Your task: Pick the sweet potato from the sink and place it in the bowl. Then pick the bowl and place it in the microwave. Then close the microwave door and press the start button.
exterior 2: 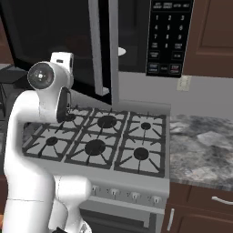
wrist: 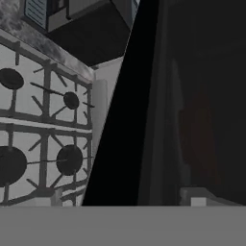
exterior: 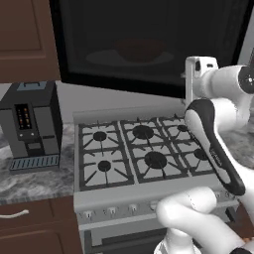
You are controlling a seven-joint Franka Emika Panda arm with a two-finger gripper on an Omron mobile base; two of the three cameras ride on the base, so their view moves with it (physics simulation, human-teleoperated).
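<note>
Arm is folded up high over the stove [exterior: 144,149], elbow bent, forearm reaching up toward the microwave door [exterior: 149,44]. From the left base camera the wrist sits at the door's right edge, just above the back right burners. From the right base camera the wrist joint and hand are pressed close against the door's lower edge, left of the vertical silver handle [exterior 2: 96,45].

Gripper: fingertips are visible at the bottom of the hand camera view, one left and one right; they stand spread wide, and nothing is seen held between them.

Hand camera looks along the door edge-on: black door frame [wrist: 125,120] running diagonally, stove grates to its left, dark glass to its right.

Microwave [exterior 2: 136,32]: door is partly swung, not shut; in the right base view it stands edge-on with the white turntable plate [exterior 2: 121,51] peeking out behind it. Keypad panel [exterior 2: 169,36] is to the right, well apart from the hand.

Bowl [exterior: 140,49] is inside the microwave, on the turntable, seen dimly through the dark glass as a reddish shape. Can't tell whether the sweet potato is in it; glass is too dark.

Bowl is behind the door, up and left of the wrist. Coffee machine [exterior: 31,126] sits on the counter left of the stove.
</note>
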